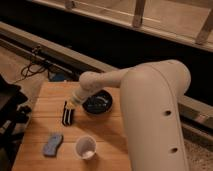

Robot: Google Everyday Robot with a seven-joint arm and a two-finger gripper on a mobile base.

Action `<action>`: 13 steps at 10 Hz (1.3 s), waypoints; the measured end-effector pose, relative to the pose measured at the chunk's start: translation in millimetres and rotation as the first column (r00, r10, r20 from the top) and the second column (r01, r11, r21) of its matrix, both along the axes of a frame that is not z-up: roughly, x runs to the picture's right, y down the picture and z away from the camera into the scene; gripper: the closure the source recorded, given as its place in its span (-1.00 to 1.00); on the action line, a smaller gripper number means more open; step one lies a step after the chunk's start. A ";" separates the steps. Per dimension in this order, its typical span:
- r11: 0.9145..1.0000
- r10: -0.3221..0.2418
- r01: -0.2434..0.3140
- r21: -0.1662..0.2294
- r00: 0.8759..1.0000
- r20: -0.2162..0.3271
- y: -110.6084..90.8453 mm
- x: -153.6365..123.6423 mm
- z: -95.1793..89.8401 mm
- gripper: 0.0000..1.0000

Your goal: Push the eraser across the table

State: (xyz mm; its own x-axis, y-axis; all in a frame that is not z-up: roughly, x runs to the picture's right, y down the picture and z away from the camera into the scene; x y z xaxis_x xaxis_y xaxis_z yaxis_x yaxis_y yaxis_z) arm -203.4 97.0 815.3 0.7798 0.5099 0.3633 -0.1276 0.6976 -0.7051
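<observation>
Gripper at the eraser's far end, by the bowl

The gripper (pixel 73 103) sits over the table (pixel 44 97), at the tip of the pale arm (pixel 150 115) that reaches in from the right. It's at the far end of the eraser (pixel 67 114), on its right side, as seen from here; touching it or short of it, can't tell which. Whether the gripper is wide or narrow can't be told either, since it shows only as a small pale tip w/ a darker end.

The eraser is a small black block w/ a thin pale stripe down its length. It lies flat on the table, left of centre, long side running away from the camera and tilted a bit.

Just right of the gripper is a dark round bowl (pixel 97 103), near the table's far edge; the arm's narrow part passes over its left rim. Bowl and eraser are near each other but apart.

Nearer the camera, a white cup (pixel 85 148) stands upright, mouth open to the top, roughly below the gap btw. eraser and bowl. Left of the cup, a light blue wavy-edged sponge (pixel 52 144) lies flat, close to the table's front left part and well apart from the eraser.

The arm's big rounded body covers the table's right side. Off the table to the left there's a black thing (pixel 9 100), only partly in view, and cables (pixel 36 65) on the floor behind
</observation>
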 end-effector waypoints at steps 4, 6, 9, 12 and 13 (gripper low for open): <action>0.999 -0.014 0.013 -0.031 1.000 -0.010 11.2 4.9 8.4 1.00; 0.999 -0.015 0.014 -0.046 1.000 -0.020 15.8 9.1 13.3 1.00; 0.997 -0.026 0.023 -0.079 0.999 -0.038 26.5 14.8 22.4 1.00; 0.994 -0.043 0.035 -0.107 0.997 -0.067 40.0 21.4 34.9 1.00; 0.994 -0.051 0.042 -0.104 0.996 -0.080 42.6 20.9 40.5 1.00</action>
State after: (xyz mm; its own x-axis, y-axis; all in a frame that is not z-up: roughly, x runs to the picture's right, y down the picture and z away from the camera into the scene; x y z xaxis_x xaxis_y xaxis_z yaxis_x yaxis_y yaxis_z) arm -182.5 139.5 855.8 0.8284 0.5036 0.2451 -0.1571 0.6290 -0.7613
